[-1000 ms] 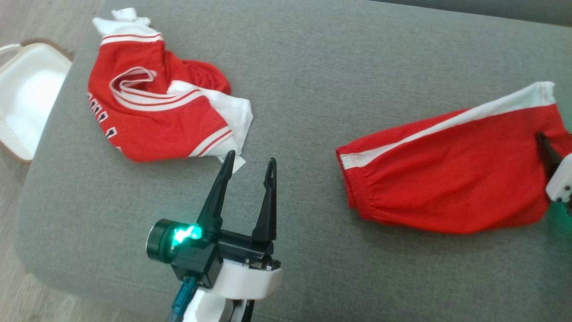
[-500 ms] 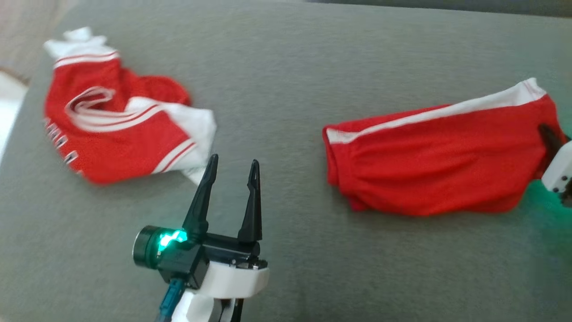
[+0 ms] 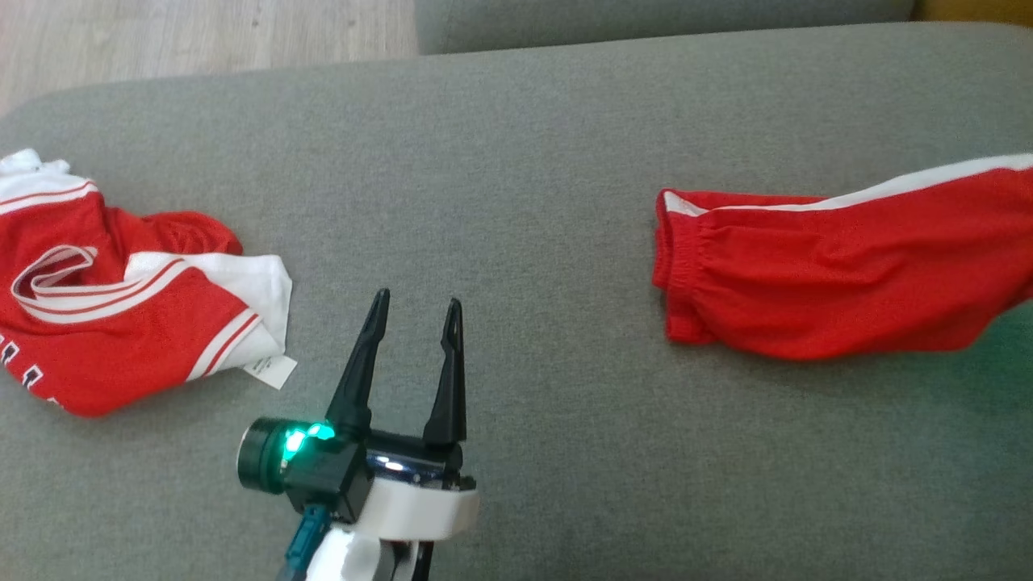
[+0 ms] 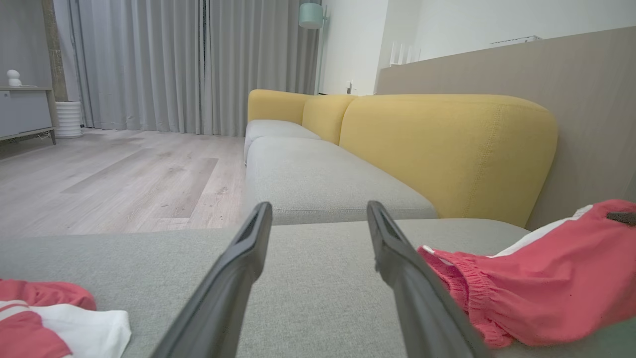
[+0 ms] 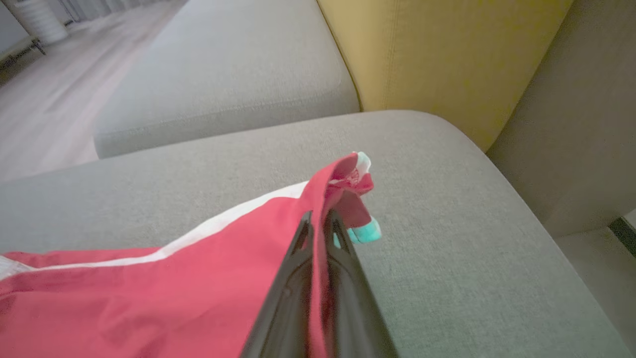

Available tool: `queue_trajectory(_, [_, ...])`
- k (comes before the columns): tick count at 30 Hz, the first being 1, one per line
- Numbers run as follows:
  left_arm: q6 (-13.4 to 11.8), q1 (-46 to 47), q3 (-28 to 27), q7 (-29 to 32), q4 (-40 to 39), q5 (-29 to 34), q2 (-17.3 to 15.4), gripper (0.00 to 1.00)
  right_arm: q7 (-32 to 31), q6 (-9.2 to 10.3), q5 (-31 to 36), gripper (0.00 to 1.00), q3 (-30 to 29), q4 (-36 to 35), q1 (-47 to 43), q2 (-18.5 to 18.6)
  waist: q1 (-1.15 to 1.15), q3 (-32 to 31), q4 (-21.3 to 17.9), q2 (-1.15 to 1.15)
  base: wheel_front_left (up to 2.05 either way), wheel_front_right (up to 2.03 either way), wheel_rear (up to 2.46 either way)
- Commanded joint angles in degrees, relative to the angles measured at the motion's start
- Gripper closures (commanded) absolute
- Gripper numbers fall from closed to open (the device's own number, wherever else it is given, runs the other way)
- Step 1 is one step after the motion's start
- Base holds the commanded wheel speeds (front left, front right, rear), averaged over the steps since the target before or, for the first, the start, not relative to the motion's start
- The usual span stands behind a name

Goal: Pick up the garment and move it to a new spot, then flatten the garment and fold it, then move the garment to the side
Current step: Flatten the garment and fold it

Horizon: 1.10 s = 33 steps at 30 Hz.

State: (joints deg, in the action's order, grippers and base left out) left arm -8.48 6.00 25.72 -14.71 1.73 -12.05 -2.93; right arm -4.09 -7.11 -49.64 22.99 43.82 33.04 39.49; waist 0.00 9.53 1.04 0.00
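Grey woven cushion (image 3: 516,161) carries red shorts (image 3: 839,282), elastic waistband (image 3: 683,274) gathered.

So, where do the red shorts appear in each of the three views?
Head view: the red shorts lie at the right, running off the edge.
Left wrist view: lower right corner.
Right wrist view: lower left to centre, pinched by the right gripper.
Shared landmark: the white side stripe.

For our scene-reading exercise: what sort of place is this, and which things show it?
Most likely a home living room: a yellow-backed sofa, long grey curtains and a pale wood floor.
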Motion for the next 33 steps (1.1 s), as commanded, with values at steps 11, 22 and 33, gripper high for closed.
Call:
queue_trajectory(11, [0.9,-1.0,-2.1,-0.3,0.2,-0.6,0.0,0.00,-1.7,-0.37,-0.7,1.00,-1.4,-17.3,-1.0,-5.7,0.00,-3.1,-0.1,0.00,0.00,0.00,0.00])
queue_trajectory(22, [1.3,-0.6,-0.9,-0.3,1.1,-1.9,0.0,0.00,-6.7,-0.37,-0.2,1.00,0.4,-21.1,-3.0,-20.2,0.00,-3.1,3.5,0.00,0.00,0.00,0.00])
queue_trajectory(33, [1.0,-1.4,-0.5,-0.3,1.6,-2.5,0.0,0.00,-4.7,-0.37,0.5,0.00,-4.1,-23.8,-10.2,-18.4,0.00,-5.2,6.6,0.00,0.00,0.00,0.00])
